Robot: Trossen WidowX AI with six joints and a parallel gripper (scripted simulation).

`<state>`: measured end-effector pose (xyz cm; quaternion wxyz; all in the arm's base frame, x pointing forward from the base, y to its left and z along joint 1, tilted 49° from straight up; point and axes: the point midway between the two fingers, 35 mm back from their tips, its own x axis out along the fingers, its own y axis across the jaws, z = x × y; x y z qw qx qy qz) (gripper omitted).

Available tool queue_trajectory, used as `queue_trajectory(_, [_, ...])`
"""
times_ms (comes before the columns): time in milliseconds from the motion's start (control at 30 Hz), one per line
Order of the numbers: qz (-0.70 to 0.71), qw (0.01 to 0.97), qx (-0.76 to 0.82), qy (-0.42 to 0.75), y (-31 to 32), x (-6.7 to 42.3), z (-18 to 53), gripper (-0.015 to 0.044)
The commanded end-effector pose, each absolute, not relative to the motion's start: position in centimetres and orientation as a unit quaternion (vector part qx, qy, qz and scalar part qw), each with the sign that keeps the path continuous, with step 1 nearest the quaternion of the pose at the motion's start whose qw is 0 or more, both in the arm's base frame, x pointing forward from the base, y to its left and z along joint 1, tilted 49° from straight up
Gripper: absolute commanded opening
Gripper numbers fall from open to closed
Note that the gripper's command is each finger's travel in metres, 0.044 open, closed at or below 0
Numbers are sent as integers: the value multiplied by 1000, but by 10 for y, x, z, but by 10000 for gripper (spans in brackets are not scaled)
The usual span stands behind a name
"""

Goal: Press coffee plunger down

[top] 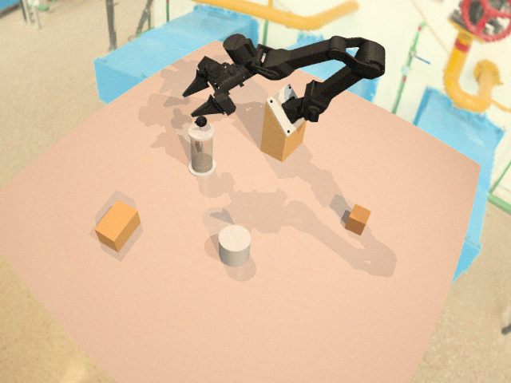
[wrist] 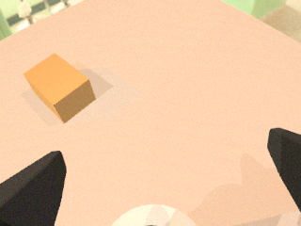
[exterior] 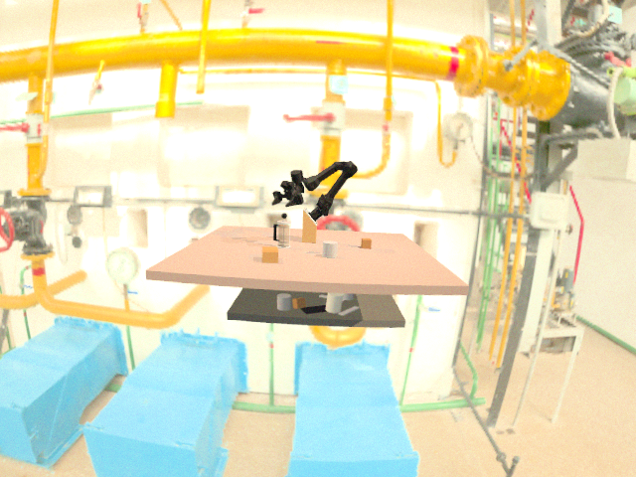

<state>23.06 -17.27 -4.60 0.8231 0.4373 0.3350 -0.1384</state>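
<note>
While gripper hangs wide open — plunger knob free, press upright.

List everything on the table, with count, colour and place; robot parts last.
Table: one, pink, under everything.
Press: one, clear with white lid and base, upright, far left of centre.
Knob: one, black, atop the press.
Big block: one, orange, near left.
Small block: one, orange, right.
Cylinder: one, grey-white, near centre.
Pedestal: one, orange with white top, far centre, carries the arm.
Arm: one, black, reaching left.
Pincer: one, black, open, above the knob, holding nothing.
</note>
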Motion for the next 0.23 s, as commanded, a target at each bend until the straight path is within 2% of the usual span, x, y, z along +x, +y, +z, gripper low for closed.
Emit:
queue_trajectory(0, [-127, 823, 441, 334, -178, 214, -10, 440])
queue_trajectory(200, [-126, 823, 441, 334, -178, 213, -9, 440])
